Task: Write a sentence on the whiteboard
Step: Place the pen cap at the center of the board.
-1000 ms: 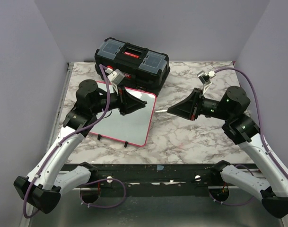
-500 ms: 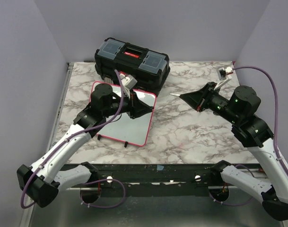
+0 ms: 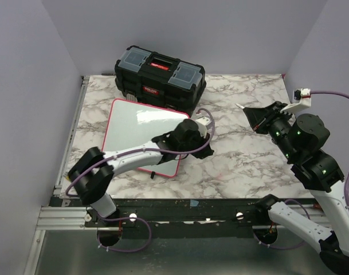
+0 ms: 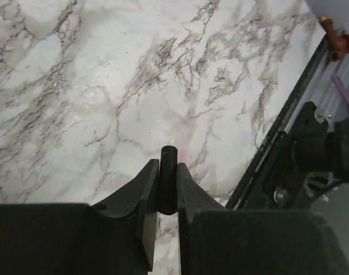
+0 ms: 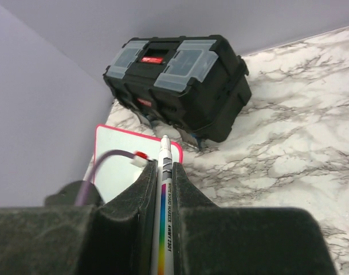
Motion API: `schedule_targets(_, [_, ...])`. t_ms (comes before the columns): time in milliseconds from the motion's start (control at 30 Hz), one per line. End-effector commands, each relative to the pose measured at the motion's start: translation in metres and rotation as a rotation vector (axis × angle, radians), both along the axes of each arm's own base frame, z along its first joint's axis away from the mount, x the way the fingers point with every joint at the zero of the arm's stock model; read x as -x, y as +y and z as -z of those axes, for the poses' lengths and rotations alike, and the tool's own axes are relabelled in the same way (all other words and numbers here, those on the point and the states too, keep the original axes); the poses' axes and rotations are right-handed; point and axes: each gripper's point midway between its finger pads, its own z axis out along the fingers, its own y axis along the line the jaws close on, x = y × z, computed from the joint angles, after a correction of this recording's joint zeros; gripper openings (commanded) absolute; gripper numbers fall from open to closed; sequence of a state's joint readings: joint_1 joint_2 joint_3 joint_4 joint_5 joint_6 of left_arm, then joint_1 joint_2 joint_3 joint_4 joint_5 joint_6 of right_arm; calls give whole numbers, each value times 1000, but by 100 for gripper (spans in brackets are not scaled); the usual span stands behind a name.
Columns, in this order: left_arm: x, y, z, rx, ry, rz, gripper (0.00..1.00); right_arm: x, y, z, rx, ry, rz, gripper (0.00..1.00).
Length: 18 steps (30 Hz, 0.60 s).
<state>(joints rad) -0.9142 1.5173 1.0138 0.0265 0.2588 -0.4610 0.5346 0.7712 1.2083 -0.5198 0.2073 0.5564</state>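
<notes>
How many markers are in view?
1: a white marker gripped in the right end effector, held above the table's right side. The left end effector pinches a small black piece, maybe its cap.

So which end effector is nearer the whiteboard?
Left. The left end effector sits beside the whiteboard, off its right edge; the right end effector is farther right, over the marble table.

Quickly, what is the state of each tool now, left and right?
Left tool: closed on a small black cylinder, maybe a cap.
Right tool: closed on a white marker.
</notes>
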Motion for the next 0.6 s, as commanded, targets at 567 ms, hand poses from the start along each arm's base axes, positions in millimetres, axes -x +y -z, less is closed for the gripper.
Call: schedule_targets(567, [-52, -122, 67, 11, -32, -267, 4, 1, -40, 17, 50, 21, 188, 1])
